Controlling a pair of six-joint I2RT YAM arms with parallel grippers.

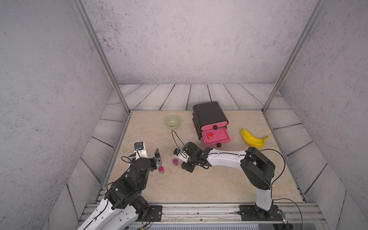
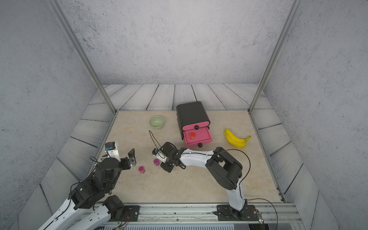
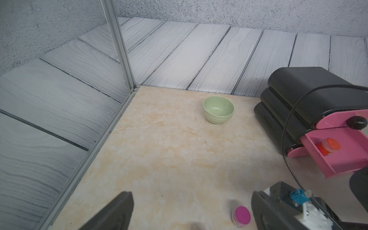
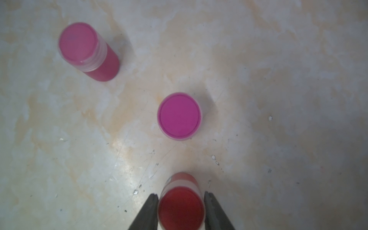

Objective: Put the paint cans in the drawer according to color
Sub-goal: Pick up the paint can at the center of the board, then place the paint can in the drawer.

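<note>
In the open middle drawer (image 1: 217, 137): one orange-red paint can (image 1: 210, 136); right tool (image 4: 180, 194) brackets the second red can (image 4: 181, 209) on the worktop (image 1: 199, 185), grip unclear; left tool (image 3: 191, 215) wide open, empty; two magenta cans (image 1: 175, 161) (image 1: 161, 169) left to stow.

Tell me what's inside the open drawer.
One orange-red can stands in the open drawer; the rest of its visible floor is bare. Its back end, under the top drawer, is covered.

can (image 1: 209, 136) in drawer (image 1: 221, 137), seemingly middle, bowl (image 1: 172, 121) left
</note>
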